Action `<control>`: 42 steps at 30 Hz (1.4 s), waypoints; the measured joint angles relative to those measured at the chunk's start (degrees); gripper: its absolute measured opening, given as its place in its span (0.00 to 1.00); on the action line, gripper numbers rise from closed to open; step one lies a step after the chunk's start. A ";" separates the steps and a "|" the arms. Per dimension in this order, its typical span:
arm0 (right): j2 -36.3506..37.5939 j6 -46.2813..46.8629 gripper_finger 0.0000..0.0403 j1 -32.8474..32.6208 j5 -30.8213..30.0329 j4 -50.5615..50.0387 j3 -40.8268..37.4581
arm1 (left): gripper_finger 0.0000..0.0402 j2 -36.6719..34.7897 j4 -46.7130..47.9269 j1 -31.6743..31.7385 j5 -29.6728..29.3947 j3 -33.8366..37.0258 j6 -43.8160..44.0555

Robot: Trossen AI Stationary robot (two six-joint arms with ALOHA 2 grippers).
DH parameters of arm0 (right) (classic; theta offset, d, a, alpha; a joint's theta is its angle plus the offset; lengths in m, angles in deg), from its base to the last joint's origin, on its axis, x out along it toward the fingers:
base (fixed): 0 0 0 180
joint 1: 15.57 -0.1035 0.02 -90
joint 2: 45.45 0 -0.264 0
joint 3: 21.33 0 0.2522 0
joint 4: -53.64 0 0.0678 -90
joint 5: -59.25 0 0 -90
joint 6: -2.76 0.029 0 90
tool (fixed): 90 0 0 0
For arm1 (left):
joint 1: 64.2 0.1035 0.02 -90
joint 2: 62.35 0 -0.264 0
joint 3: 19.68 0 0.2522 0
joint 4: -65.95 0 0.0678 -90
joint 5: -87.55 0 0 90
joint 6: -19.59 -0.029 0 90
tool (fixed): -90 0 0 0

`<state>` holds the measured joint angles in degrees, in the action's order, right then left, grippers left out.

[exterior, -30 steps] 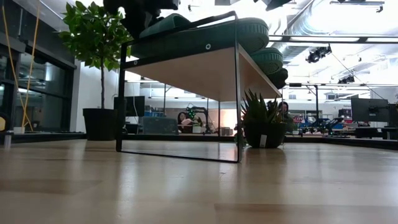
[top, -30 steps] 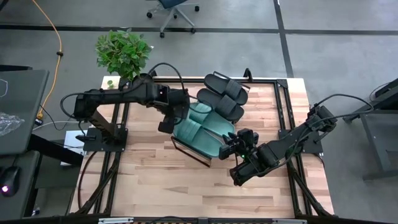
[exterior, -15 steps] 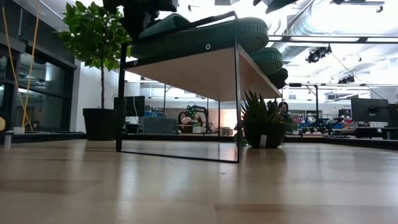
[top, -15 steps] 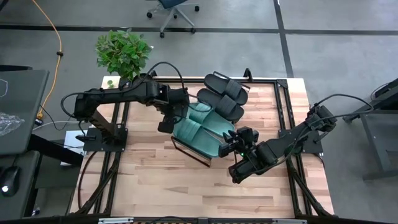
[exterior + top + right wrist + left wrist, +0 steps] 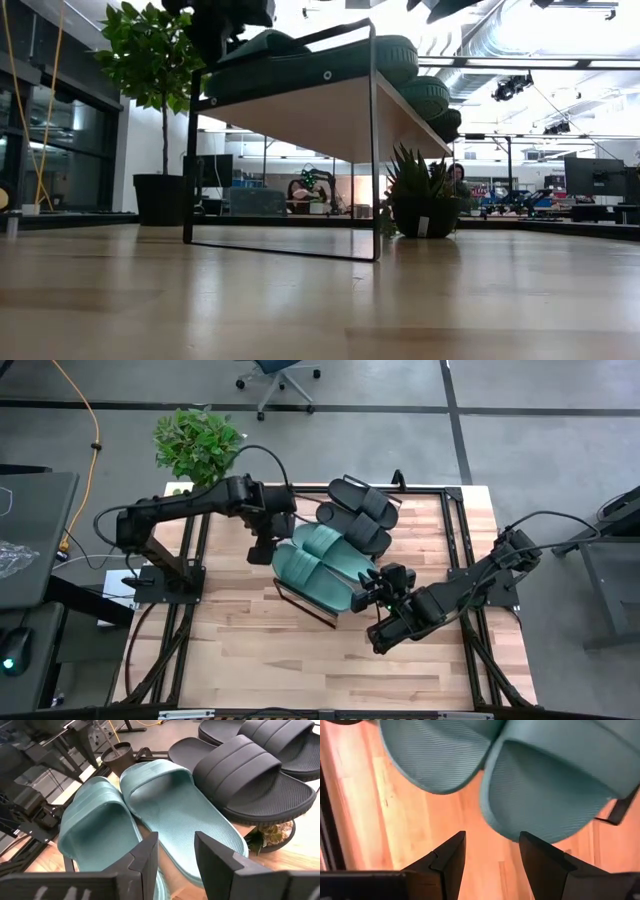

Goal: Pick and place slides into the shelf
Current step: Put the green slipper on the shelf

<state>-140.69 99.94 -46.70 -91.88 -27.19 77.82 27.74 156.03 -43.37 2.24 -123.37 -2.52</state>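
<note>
Two teal slides point(image 5: 322, 565) lie side by side, soles down, on the slanted shelf point(image 5: 320, 115) at the table's middle. Two black slides point(image 5: 360, 512) lie beside them toward the far right. My left gripper point(image 5: 263, 548) hangs open, pointing down, just off the teal slides' left ends point(image 5: 435, 755); bare wood shows between its fingers point(image 5: 490, 837). My right gripper point(image 5: 372, 593) stands open at the opposite, near-right end of the teal slides point(image 5: 170, 805), its fingers point(image 5: 147, 855) slanting down over that end. I see no touch.
A potted plant point(image 5: 198, 445) stands off the table's far left corner. Dark metal rails point(image 5: 455, 530) run along the table's sides by the arm bases. Bare wooden tabletop point(image 5: 290, 660) lies toward the near edge.
My left gripper has drawn back from above the teal slides toward the table's left and far edges, rolling a little, and stays open. The teal slides now show uncovered. In the low view the shelf's frame has shifted slightly.
</note>
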 joint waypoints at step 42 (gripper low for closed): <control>17.46 -26.77 0.29 1.03 -1.27 -3.53 0.00 | 0.07 -10.12 -12.21 0.91 7.86 0.00 10.46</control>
<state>-123.23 73.17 -45.67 -93.15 -30.71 77.82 17.62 143.82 -42.46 10.10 -123.37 7.94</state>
